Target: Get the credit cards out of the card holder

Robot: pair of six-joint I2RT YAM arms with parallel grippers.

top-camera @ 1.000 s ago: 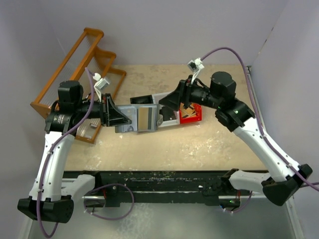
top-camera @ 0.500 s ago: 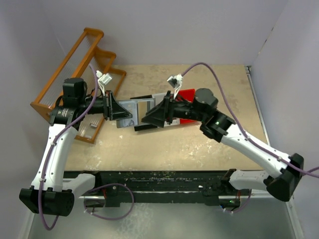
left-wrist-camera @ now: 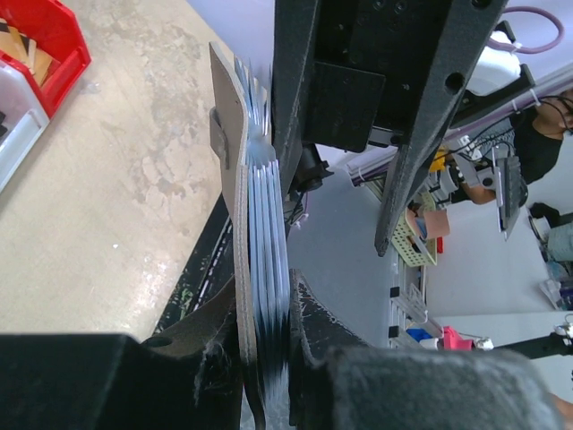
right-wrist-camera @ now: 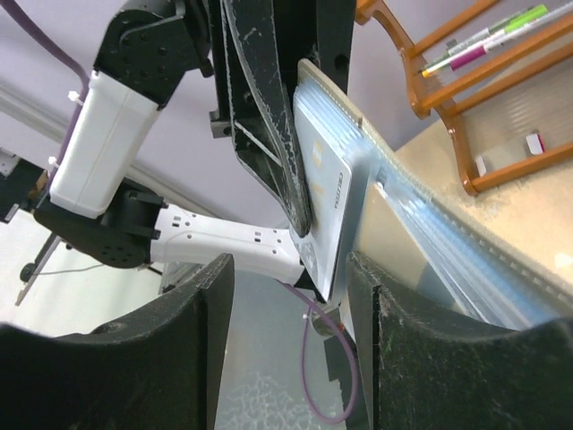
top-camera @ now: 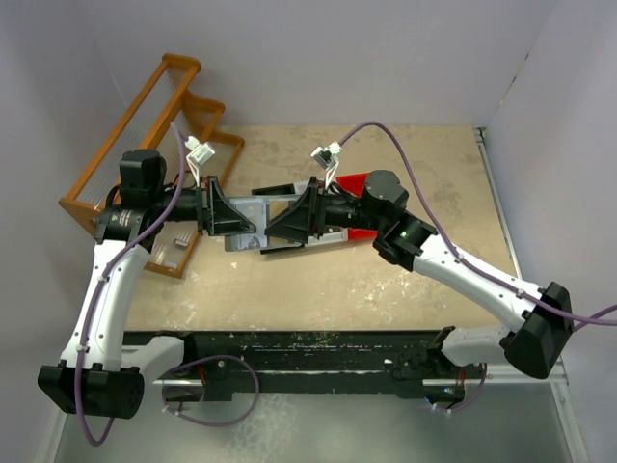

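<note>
The flat slate-grey hinged card holder (left-wrist-camera: 255, 233) is held off the table, edge-on to the left wrist camera, near the middle of the overhead view (top-camera: 249, 207). Its pale bluish sleeves fan out in a tight stack, and a small clasp tab sticks out from its grey outer face. A thin whitish-grey credit card (right-wrist-camera: 324, 193) stands out from the sleeves, just right of centre in the right wrist view. A short line of dark print runs along its edge, too small to read.

The left gripper (left-wrist-camera: 266, 336) is clamped on the lower end of the card holder, one finger on each face. The right gripper (right-wrist-camera: 286, 269) faces it from the other side, its fingers standing apart with the card's free end just beyond the gap and not pinched.

A red plastic bin (left-wrist-camera: 45, 40) sits on the mottled beige table (top-camera: 386, 280), behind the right arm. An orange-brown wooden rack (top-camera: 164, 106) stands at the upper left of the overhead view. Coloured pens (right-wrist-camera: 501, 31) lie in it, and no lettering can be made out on them.
</note>
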